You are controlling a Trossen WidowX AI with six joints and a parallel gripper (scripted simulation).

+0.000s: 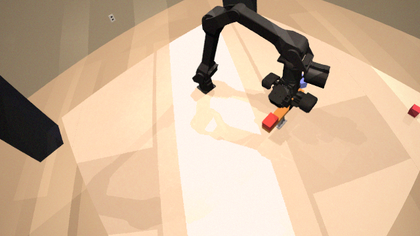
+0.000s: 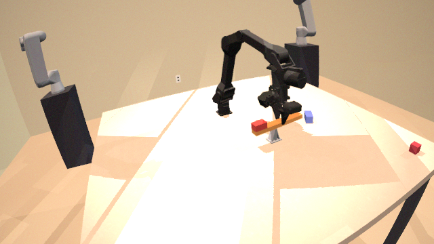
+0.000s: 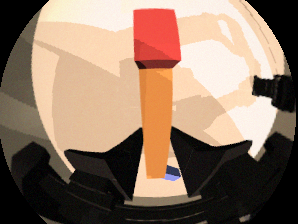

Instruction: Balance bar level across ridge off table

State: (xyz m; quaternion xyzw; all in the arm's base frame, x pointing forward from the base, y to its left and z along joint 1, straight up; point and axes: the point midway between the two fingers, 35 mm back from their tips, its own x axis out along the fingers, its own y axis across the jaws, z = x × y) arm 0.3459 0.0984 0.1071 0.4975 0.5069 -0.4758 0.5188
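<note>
The orange bar (image 1: 281,113) (image 2: 275,125) (image 3: 157,105) is clear of the table, with a red block (image 1: 270,120) (image 2: 259,125) (image 3: 156,35) on top of one end. My gripper (image 2: 280,119) (image 3: 156,129) is shut on the bar, one finger on each long side, away from the red end. The grey ridge (image 1: 281,123) (image 2: 274,136) stands on the table under the bar, between the fingers and the red block. The bar's underside is at or just above the ridge's top; contact and exact level cannot be told. The wrist view does not show the ridge.
A blue block (image 1: 303,82) (image 2: 308,116) (image 3: 173,174) is near the bar's bare end. A small red cube (image 1: 414,111) (image 2: 415,148) lies far to the right on the table. Dark pedestals (image 1: 29,124) (image 2: 68,129) stand beyond the table, with grey arms on them in the exterior view.
</note>
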